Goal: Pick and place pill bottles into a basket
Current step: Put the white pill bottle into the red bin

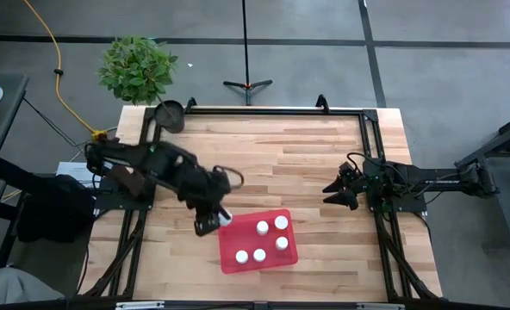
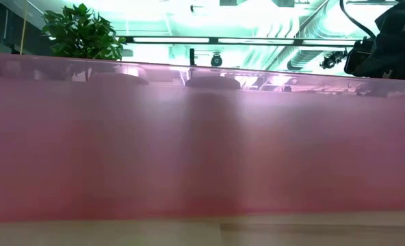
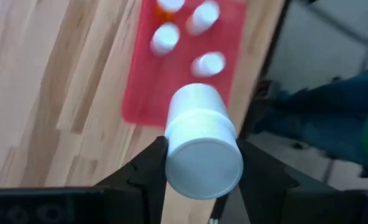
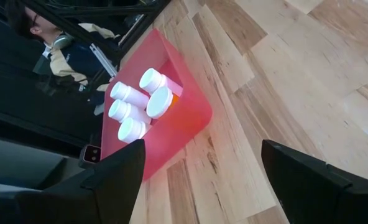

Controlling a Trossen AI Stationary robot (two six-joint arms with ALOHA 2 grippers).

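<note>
The red basket (image 1: pixel 272 257) lies near the table's front edge, and several white-capped pill bottles (image 1: pixel 281 222) stand upright in it. One of them has an orange body (image 4: pixel 166 98). My left gripper (image 1: pixel 214 220) hovers just beyond the basket's left far corner, shut on another pill bottle (image 3: pixel 199 134). In the low view the basket's wall (image 2: pixel 202 137) fills the picture. My right gripper (image 1: pixel 335 194) waits open at the table's right side, with nothing between its fingers (image 4: pixel 103 180). My left gripper pinches the bottle's ridged white cap (image 3: pixel 199 121) by its sides, one dark finger (image 3: pixel 148 168) on each side. The fingers slant down from above. The bottle is lifted clear of the table, with its cap toward the wrist and its body pointing down toward the basket's edge.
A dark round pot (image 1: pixel 169 114) stands at the table's far left corner, with its plant (image 1: pixel 137 67) leaning out beyond it. The wooden top (image 1: pixel 281 164) between the arms lies bare. A person (image 4: pixel 47 43) sits past the table's near side.
</note>
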